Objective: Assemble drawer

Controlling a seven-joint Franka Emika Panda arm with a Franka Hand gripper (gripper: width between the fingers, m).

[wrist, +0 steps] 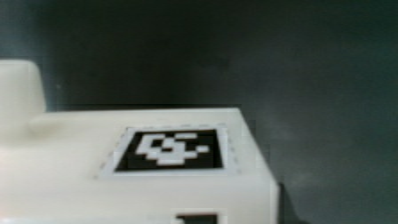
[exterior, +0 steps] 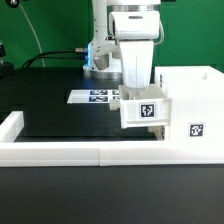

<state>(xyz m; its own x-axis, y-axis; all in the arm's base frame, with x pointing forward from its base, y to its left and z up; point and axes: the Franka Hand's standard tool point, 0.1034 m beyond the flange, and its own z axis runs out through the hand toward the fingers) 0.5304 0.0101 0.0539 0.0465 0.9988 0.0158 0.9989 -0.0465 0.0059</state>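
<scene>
The large white drawer shell stands at the exterior view's right, with a tag on its front. A small white tray with a tag on its face is pulled out of the shell's left side. The gripper is shut and reaches down inside the tray, and its fingertips are hidden by the tray. In the wrist view the tray's tagged white surface fills the lower part of the picture, and the tray's knob shows beside it. No fingers show there. A second tray, shut, shows in part below the open one.
The marker board lies on the black table behind the gripper. Long low white border blocks run along the front and the exterior view's left. The arm's base and its cables stand at the back.
</scene>
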